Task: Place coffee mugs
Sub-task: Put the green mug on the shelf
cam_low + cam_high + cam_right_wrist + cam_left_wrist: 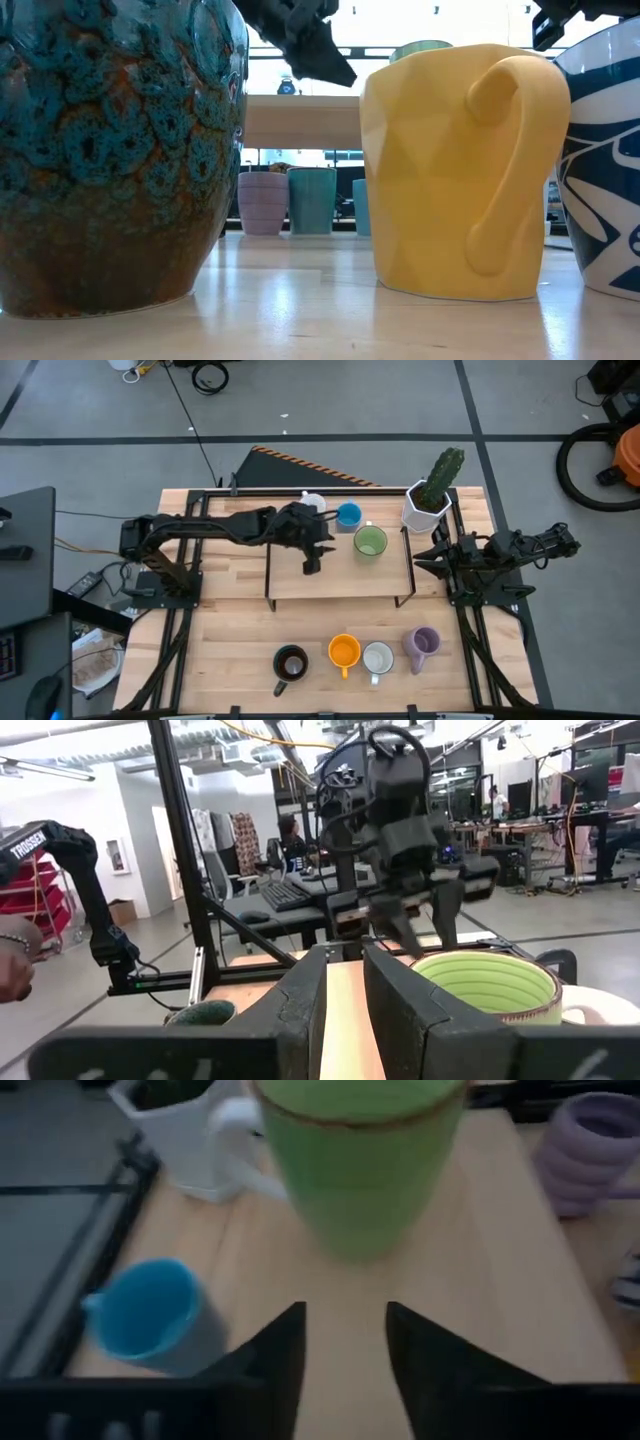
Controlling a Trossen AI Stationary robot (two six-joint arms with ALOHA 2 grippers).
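Beside green mug [370, 542]: cactus pot [424, 510].

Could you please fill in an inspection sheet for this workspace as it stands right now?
Surface: wooden table with a raised shelf across the middle.
Job's things: on the shelf, green mug; on the table behind the shelf, blue mug and white mug; along the near edge, dark mug, orange mug, white front mug and purple mug.
Clutter: cactus pot at the shelf's right end.
Grippers: left gripper over the shelf, open and empty, beside the green mug; right gripper waits at the shelf's right end, empty.
Cables: black cable running across the floor to the table.
Surroundings: orange vacuum on the floor; a person seated at a desk beyond.
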